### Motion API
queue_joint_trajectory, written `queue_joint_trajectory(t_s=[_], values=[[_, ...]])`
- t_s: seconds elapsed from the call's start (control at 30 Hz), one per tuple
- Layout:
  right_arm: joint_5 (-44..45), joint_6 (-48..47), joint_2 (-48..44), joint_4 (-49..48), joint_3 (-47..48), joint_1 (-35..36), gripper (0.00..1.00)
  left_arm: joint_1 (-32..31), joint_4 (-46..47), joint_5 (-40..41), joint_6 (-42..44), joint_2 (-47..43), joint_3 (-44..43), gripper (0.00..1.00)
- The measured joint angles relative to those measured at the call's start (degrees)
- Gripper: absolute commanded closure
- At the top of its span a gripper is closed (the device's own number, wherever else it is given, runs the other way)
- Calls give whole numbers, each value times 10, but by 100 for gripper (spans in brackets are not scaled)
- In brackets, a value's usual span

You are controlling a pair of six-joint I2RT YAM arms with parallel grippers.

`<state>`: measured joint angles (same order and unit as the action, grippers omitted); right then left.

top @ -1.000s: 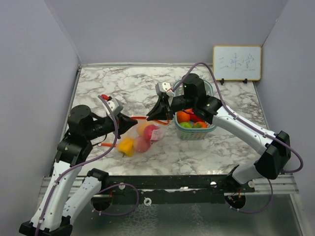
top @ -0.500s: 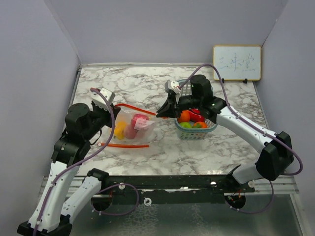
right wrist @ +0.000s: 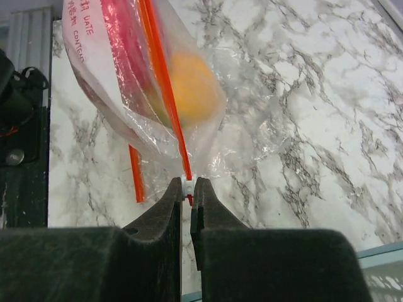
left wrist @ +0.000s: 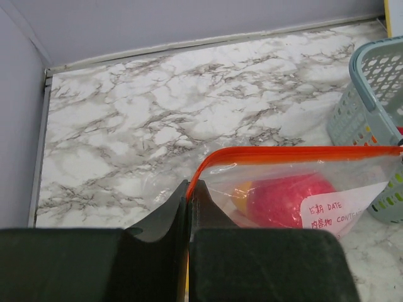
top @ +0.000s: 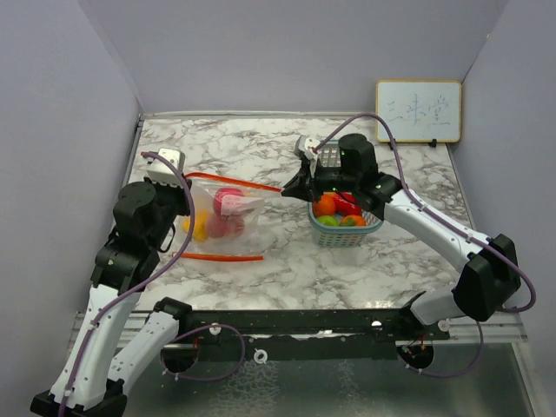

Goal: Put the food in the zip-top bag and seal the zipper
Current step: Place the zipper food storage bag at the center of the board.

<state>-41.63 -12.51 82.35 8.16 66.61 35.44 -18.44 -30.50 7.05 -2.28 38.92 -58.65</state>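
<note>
The clear zip-top bag [top: 228, 221] hangs stretched between my two grippers, with pink, red and yellow food [top: 228, 201] inside. My left gripper [top: 184, 179] is shut on the left end of the orange-red zipper [top: 233, 183]. In the left wrist view the jaws [left wrist: 189, 185] pinch the strip [left wrist: 296, 151] beside pink food [left wrist: 286, 200]. My right gripper [top: 289, 188] is shut on the zipper's right end. In the right wrist view it [right wrist: 187, 183] pinches the white slider, with the strip [right wrist: 160, 82] and orange food [right wrist: 189, 88] beyond. More food [top: 324, 206] lies in the teal basket.
The teal lattice basket [top: 368, 225] stands right of the bag, under the right arm, and shows in the left wrist view [left wrist: 371, 75]. A second orange-red strip [top: 221, 257] lies on the marble below the bag. A whiteboard [top: 418, 110] leans at the back right.
My left gripper has moved left and toward the back, pulling the bag with it. The zipper is now stretched taut between the grippers. The right gripper has shifted slightly right.
</note>
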Motion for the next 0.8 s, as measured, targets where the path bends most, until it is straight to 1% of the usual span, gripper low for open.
queue_joint_trajectory(t_s=[0.03,0.07,0.13,0.23,0.27,0.3,0.4,0.53,0.63,0.7,0.8], values=[[14,4,0,0,0,-1,65,0,5,3,-3,1,0,100],[26,11,0,-2,0,-2,51,0,10,3,-7,2,1,100],[61,36,1,1,6,-2,42,1,29,7,-18,9,7,100],[84,63,1,1,16,-7,22,5,63,13,-37,21,21,100],[88,81,1,-4,20,-9,19,5,78,13,-46,28,25,100],[90,90,1,-7,24,-10,17,5,92,14,-54,37,27,100],[94,120,1,-8,37,-10,17,5,142,30,-81,77,30,100],[110,127,-1,-3,46,3,17,5,213,88,-114,133,43,100],[141,116,2,17,55,47,15,7,263,141,-133,163,51,100],[164,106,8,21,56,95,15,9,296,175,-139,177,51,100],[176,99,27,22,53,143,14,13,326,211,-144,188,49,100]])
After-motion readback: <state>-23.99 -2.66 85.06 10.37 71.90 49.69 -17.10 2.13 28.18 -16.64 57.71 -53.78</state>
